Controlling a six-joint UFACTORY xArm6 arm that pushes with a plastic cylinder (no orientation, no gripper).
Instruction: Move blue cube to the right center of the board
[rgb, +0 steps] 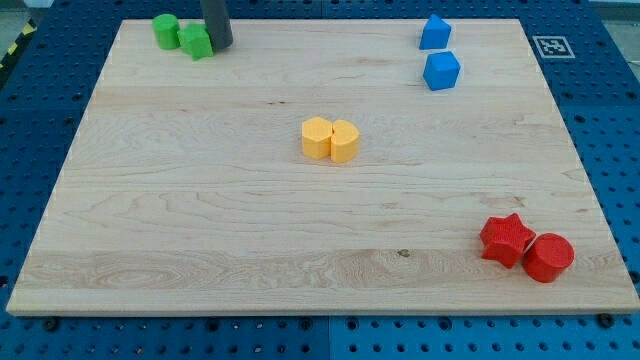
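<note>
The blue cube (441, 71) sits near the view's top right of the wooden board (200, 220). A second blue block (434, 32), a pointed shape, lies just above it by the top edge. My tip (220, 46) is at the view's top left, touching or nearly touching the right side of a green block (196, 42), far to the left of the blue cube.
A green cylinder (165, 30) sits left of the green block. Two yellow blocks (317, 138) (344, 141) touch at the board's middle. A red star (506, 240) and a red cylinder (548, 257) sit at the bottom right. A marker tag (551, 46) is at the top right corner.
</note>
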